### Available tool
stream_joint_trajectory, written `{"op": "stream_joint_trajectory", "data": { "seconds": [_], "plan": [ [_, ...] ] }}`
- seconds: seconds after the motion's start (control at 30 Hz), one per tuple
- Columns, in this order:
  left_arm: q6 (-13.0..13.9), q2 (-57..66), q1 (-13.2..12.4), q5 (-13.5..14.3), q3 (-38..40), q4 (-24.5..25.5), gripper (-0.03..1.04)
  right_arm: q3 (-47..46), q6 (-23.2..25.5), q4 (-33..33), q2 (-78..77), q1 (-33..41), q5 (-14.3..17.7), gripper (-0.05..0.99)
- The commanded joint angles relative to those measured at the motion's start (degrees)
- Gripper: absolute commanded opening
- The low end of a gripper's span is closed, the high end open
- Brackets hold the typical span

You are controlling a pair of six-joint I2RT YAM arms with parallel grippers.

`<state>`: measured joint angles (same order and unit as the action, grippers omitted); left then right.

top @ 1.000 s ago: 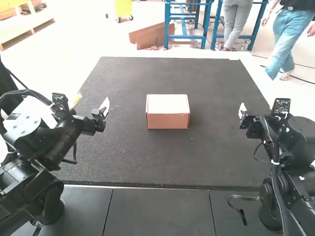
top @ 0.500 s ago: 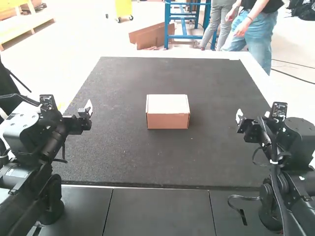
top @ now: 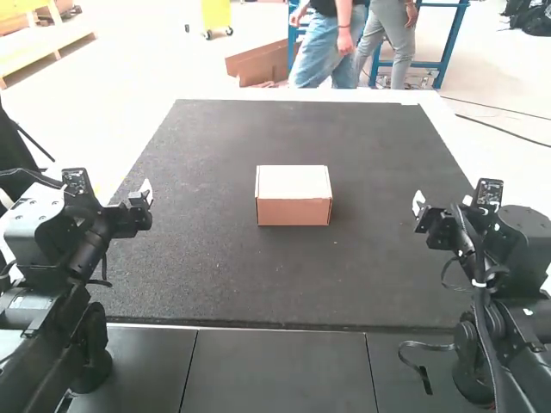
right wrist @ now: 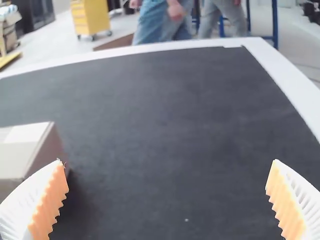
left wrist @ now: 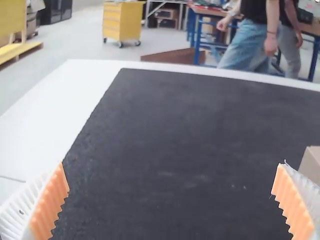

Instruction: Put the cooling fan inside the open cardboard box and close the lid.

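A small cardboard box stands in the middle of the black mat with its lid flaps down flat. My left gripper hovers at the mat's left edge, open, with nothing between its white ribbed fingers. The left wrist view catches one corner of the box. My right gripper hovers at the mat's right edge, also open and empty. In the right wrist view the box lies beside one orange-padded finger, farther off.
The mat is bordered by a white table rim at the back and sides. A dark panel runs along the front between the arm bases.
My left gripper has drawn back leftwards, away from the box, to the mat's edge. The right gripper has barely moved. The box has stayed put.
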<state>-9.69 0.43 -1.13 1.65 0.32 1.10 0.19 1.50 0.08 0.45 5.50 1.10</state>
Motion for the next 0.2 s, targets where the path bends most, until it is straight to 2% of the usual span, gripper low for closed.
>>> {"op": "stream_joint_trajectory", "data": {
  "seconds": [0.0, 0.17],
  "plan": [
    [0.6, -0.4, -0.2, -0.5, -0.4, -0.1, 0.96, -0.2, 0.5, 0.1, -0.4, -1.0, -0.9, 0.91],
    [0.6, -0.5, -0.4, -0.5, -0.4, -0.2, 0.97, -0.3, 0.5, 0.2, -0.4, -0.9, -0.9, 0.91]
  ]
}}
